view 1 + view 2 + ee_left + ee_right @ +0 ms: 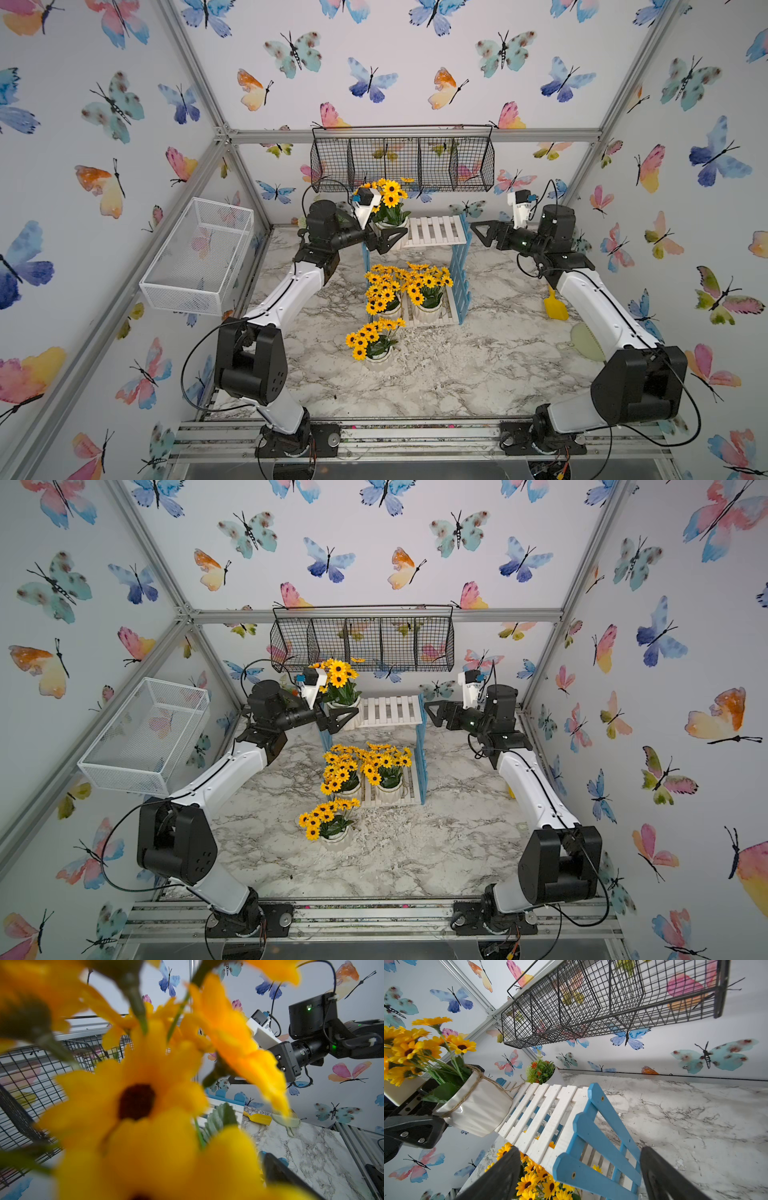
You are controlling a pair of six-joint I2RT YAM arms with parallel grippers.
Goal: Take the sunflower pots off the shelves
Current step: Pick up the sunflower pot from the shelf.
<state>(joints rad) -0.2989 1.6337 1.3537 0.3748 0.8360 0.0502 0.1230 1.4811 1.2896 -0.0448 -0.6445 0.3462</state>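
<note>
Left hand [390, 239] spread wide at the top-tier sunflower pot [477, 1105], grasp cannot be told; lifting may snag blooms on the black wire basket [403, 166] above; right hand [481, 235] released, empty.

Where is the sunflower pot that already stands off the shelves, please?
In both top views, that sunflower pot stands on the marble table, just in front of the shelves, slightly toward the robot's left.
</note>
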